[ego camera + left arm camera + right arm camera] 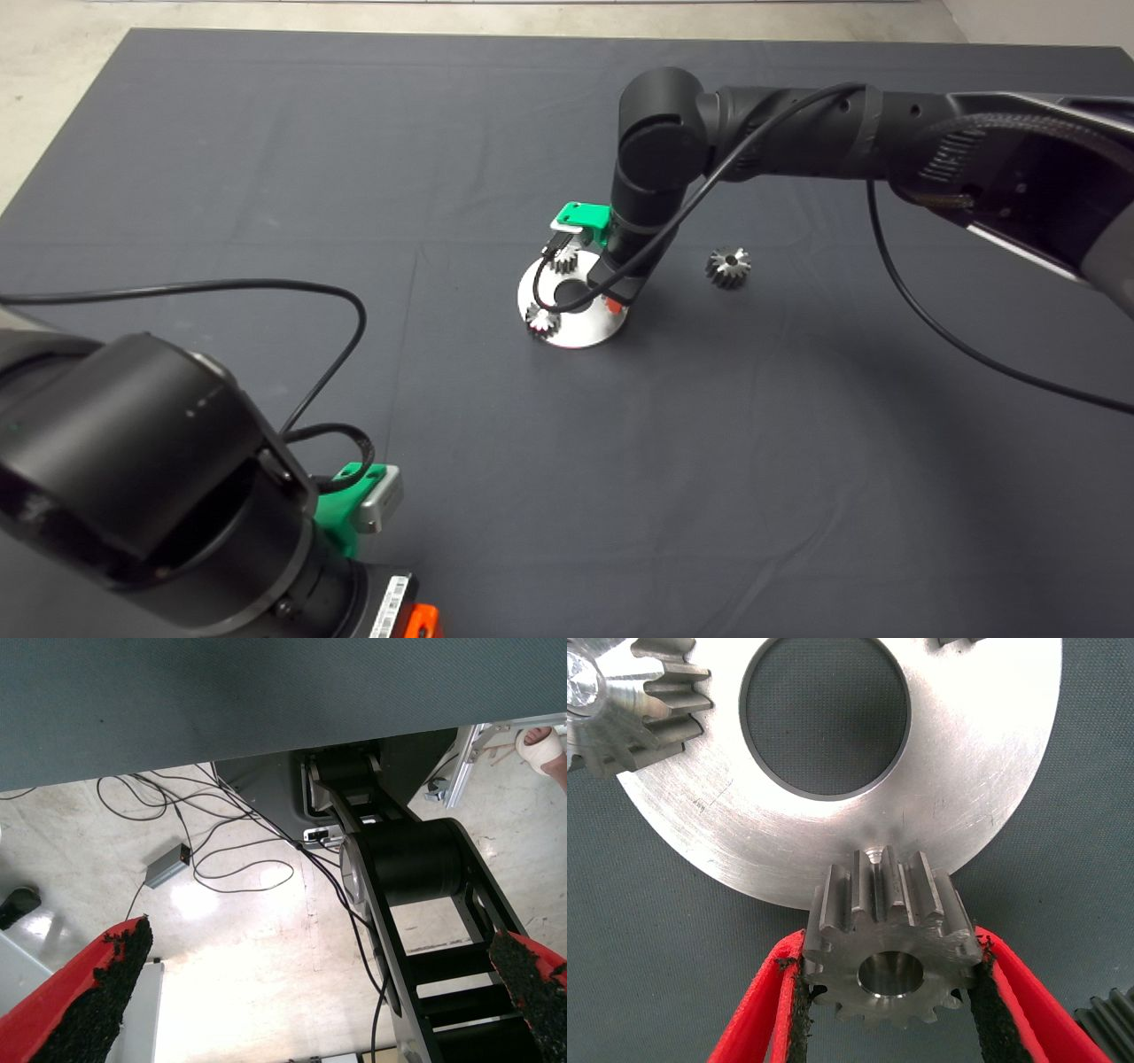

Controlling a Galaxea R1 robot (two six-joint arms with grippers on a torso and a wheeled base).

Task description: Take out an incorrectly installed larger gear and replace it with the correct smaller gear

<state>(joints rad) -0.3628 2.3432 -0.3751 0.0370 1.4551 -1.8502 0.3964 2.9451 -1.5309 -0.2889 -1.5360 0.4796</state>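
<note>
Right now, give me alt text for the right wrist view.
The right gripper holds a small steel gear in its jaws at the rim of a round metal plate with a centre hole, on a dark mat. Another gear sits on the plate.

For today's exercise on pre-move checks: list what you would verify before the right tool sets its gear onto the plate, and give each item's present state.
1. Smaller gear gripped between the right tool fingers: ok.
2. Larger gear off the plate, lying on the mat: ok.
3. Gear seated on the plate's pin: not ok, not yet on it.
4. Bore lined up with pin: cannot tell.
5. Left tool parked clear, open: ok.
</note>
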